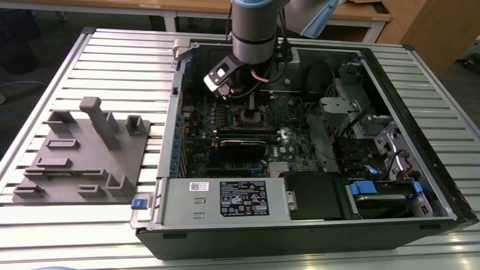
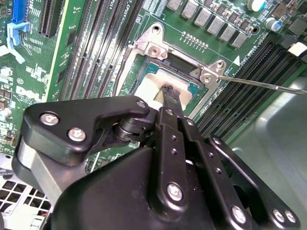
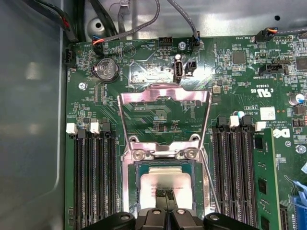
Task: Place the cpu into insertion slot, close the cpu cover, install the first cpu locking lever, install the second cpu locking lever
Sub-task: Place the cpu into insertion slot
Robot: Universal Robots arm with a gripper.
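One cpu (image 3: 165,181) flat in insertion slot (image 3: 128,191)

cpu (image 3: 165,182) in insertion slot (image 3: 128,199); cpu cover (image 3: 164,96) hinged open off it; memory slots (image 3: 93,177) either side

Shiny bare metal: cpu cover (image 3: 165,96). Pale matt metal: cpu (image 3: 163,179) top. Black semi-gloss, steel screws: pincer (image 2: 170,93).

cpu (image 3: 163,179) partly hidden behind claw (image 3: 165,195), perhaps touching
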